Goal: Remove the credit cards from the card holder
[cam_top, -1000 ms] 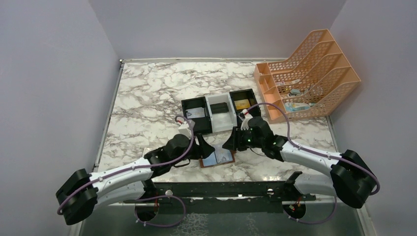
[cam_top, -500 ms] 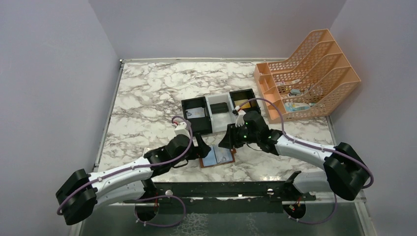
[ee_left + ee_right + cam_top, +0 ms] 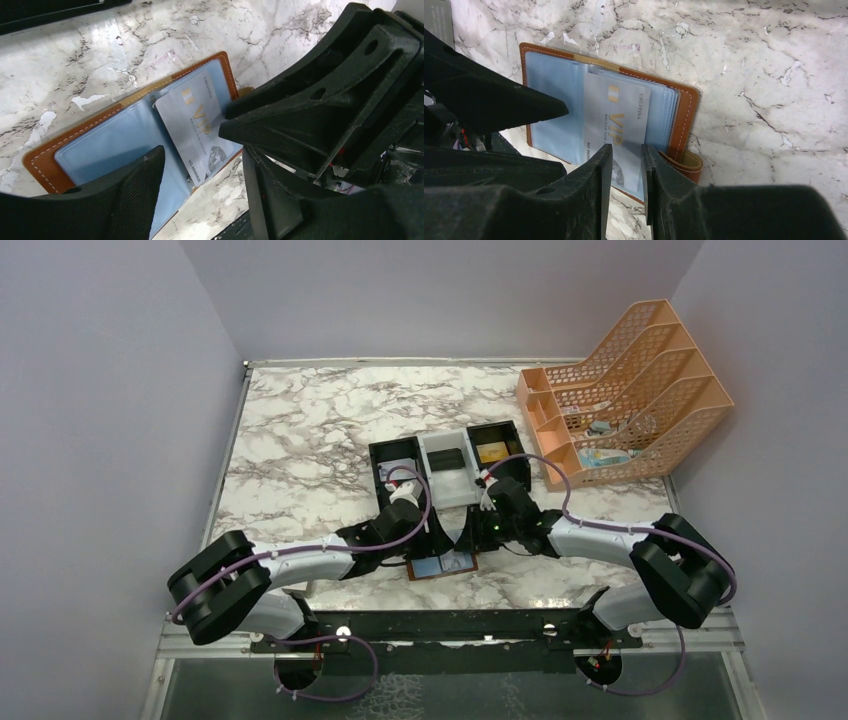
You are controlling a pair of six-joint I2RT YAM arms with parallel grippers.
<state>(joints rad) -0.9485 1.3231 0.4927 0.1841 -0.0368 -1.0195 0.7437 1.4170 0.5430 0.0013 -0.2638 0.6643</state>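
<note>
- The right gripper (image 3: 626, 187) sits at the bottom centre of its wrist view. Its fingers (image 3: 600, 180) are drawn in to a narrow slot but are not closed, and nothing is visibly clamped between them.
- Through that slot shows the near short end of a thin pale blue-grey plastic credit card with gold "VIP" lettering (image 3: 616, 120). It is partly out of its pocket and lies slightly askew.
- The card's long axis runs from the bottom centre of the frame up towards the top, almost in line with the fingers' reach. A pinch on the near end followed by a pull back along that axis looks like the move needed.
- The left gripper (image 3: 200, 165) stands wide open and holds nothing. In the right wrist view one of its fingers (image 3: 539, 107) points in from the left edge, its tip just beside the card and over a blue pocket.
- The right arm is the nearer one to the card's free end.
- The card rests on the flat brown leather card holder with pale blue pockets (image 3: 684, 120), which lies open on the white-and-grey marble table (image 3: 749, 75). In the top view the holder is at the lower middle, between the two grippers.
- Towards the top of that view stands a black-and-white three-compartment tray (image 3: 375, 465).
</note>
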